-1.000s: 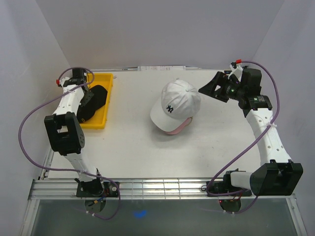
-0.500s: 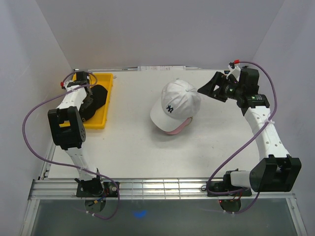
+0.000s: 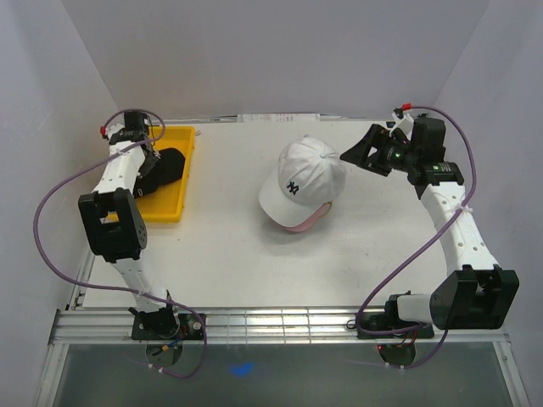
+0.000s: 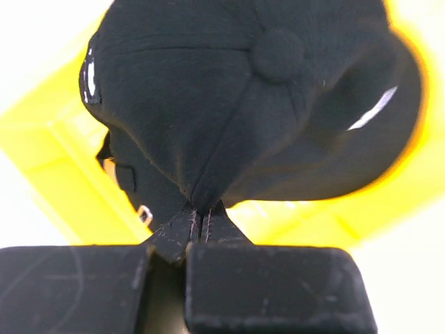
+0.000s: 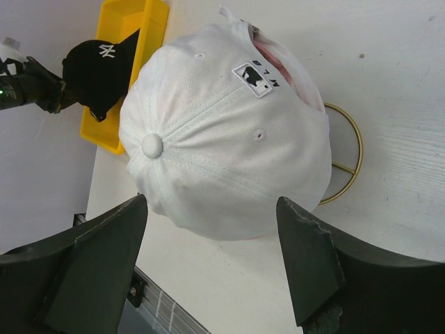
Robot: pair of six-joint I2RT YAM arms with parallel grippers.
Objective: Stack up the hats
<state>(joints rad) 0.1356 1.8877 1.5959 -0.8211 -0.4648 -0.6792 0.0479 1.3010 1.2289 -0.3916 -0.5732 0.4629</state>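
One fold of the black cap [image 4: 229,90] is clamped in the left end effector [image 4: 200,226], so lift straight up clear of the yellow tray [image 3: 170,203]; right end effector [image 3: 361,153] apart.

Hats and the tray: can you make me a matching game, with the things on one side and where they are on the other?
Things:
1. black hat
2. white hat
3. pink hat
4. tray

Places:
A. on top of the pink hat
B. pinched in the left gripper
C. flat on the table, at its far left
D. under the white hat, only an edge showing

Pairs: 1-B, 2-A, 3-D, 4-C
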